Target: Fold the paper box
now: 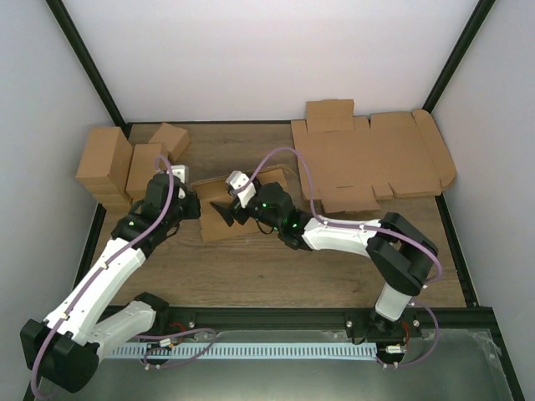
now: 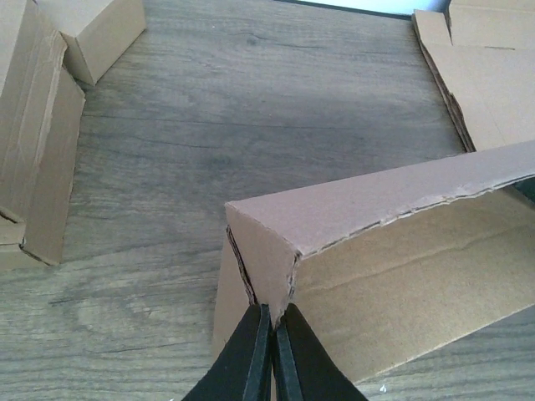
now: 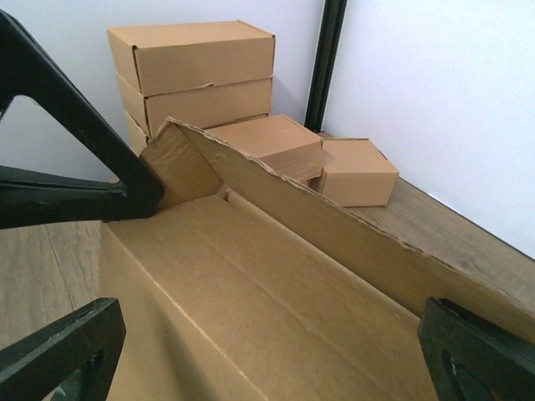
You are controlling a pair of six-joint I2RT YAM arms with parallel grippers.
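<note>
The paper box [image 1: 216, 229] is held partly folded above the middle of the table, one long wall raised. My left gripper [image 1: 194, 203] is at its left end, shut on a corner flap; the left wrist view shows the fingers [image 2: 251, 359] pinched together on the flap's tip, with the box wall [image 2: 401, 251] stretching right. My right gripper [image 1: 224, 210] is open over the box. In the right wrist view it [image 3: 267, 334] is spread wide above the inner panel [image 3: 251, 284], empty. The left gripper's fingers [image 3: 125, 196] show there at the far corner.
Folded brown cartons are stacked at the back left [image 1: 104, 163], also in the right wrist view [image 3: 201, 58] and left wrist view [image 2: 33, 125]. Flat cardboard sheets [image 1: 368, 159] lie at the back right. Black frame posts stand at the back corners.
</note>
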